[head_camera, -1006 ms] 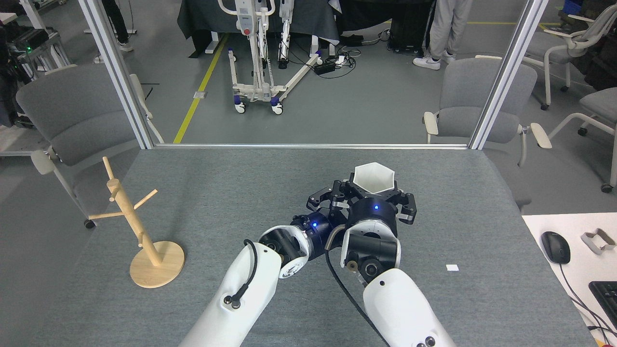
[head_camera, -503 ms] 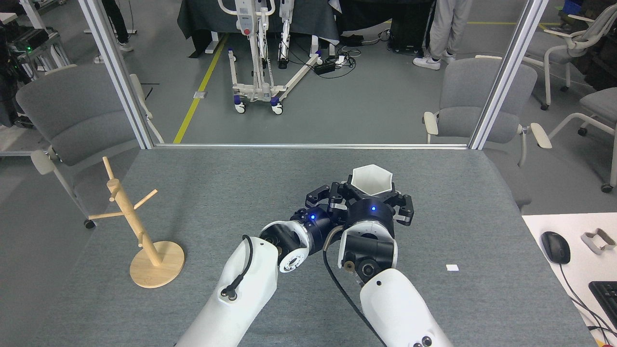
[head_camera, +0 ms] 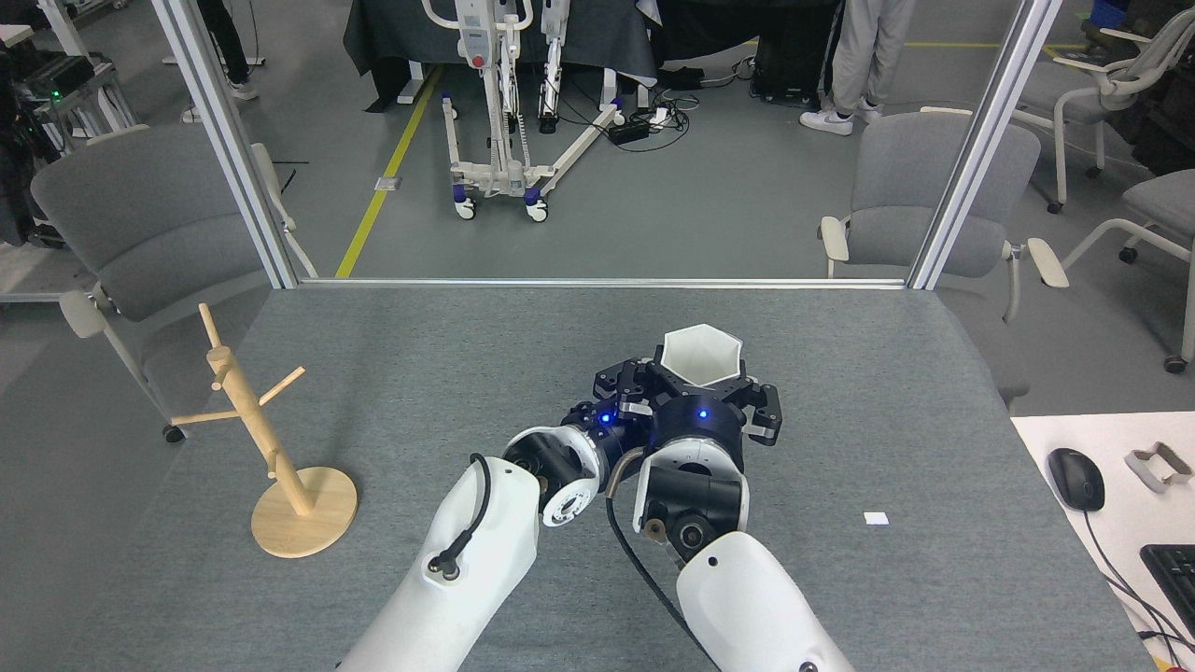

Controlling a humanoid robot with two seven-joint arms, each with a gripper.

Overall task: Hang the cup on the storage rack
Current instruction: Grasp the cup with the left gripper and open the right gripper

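White cup (head_camera: 701, 354) upright, mouth up, at mid-bench, right of centre held well above grey bench (head_camera: 420, 373). Right pincer (head_camera: 702, 385) clamped around cup's lower body, black fingers either side. Left pincer (head_camera: 624, 383) pressed in just beside cup's left flank, behind right wrist; open or closed: cannot tell. Wooden rack (head_camera: 271, 439) stands at bench's left edge, well apart from cup, pegs bare.
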